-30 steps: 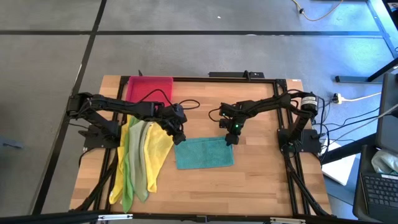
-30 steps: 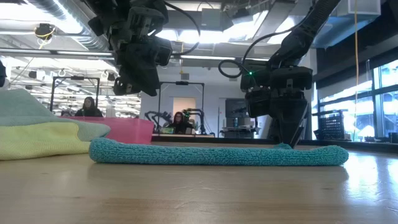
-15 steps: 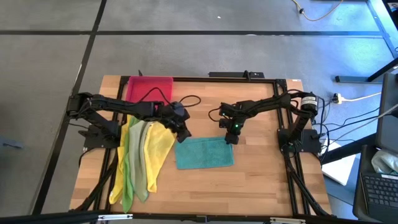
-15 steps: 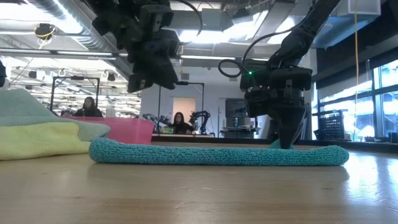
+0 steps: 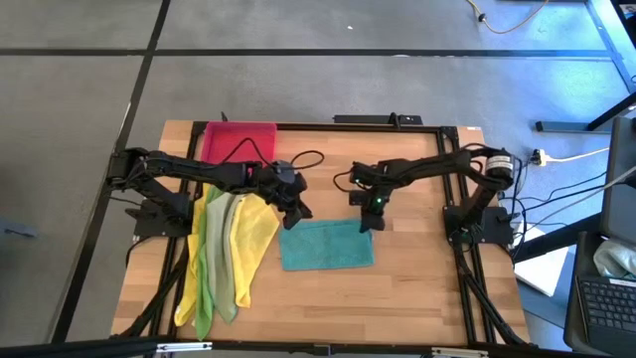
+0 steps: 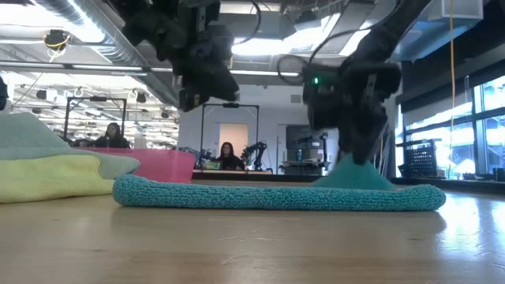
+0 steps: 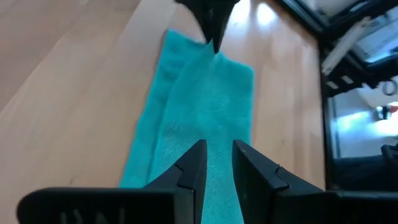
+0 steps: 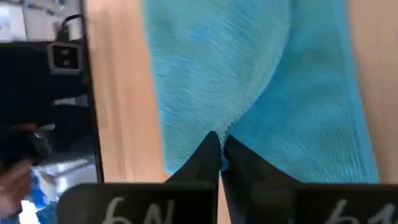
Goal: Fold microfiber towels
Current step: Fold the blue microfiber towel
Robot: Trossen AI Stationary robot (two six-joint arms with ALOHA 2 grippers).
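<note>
A teal towel lies flat on the wooden table, about at its middle. My right gripper is shut on the towel's right end near the far corner, and has raised it into a small peak. My left gripper hangs well above the towel's far left corner. It is open and nothing sits between its fingers. A pile of yellow and green towels lies on the table's left side. My right gripper pinches the teal towel's right end between its two fingers, close to the far corner. One layer or several, I cannot tell. The fingers slant down from the table's far right. The pinched spot stands up as a peak; the rest lies flat.
A pink-red tray stands at the far left, behind the towel pile. A black frame runs along the table's far edge and sides. Bare wood shows near and to the right of the teal towel. People sit far off in the room behind.
My right gripper has shut on the teal towel's right end and risen a little, drawing that spot up into a peak while the rest stays flat. My left gripper has turned and tipped above the towel's left end, shifting slightly toward the right.
</note>
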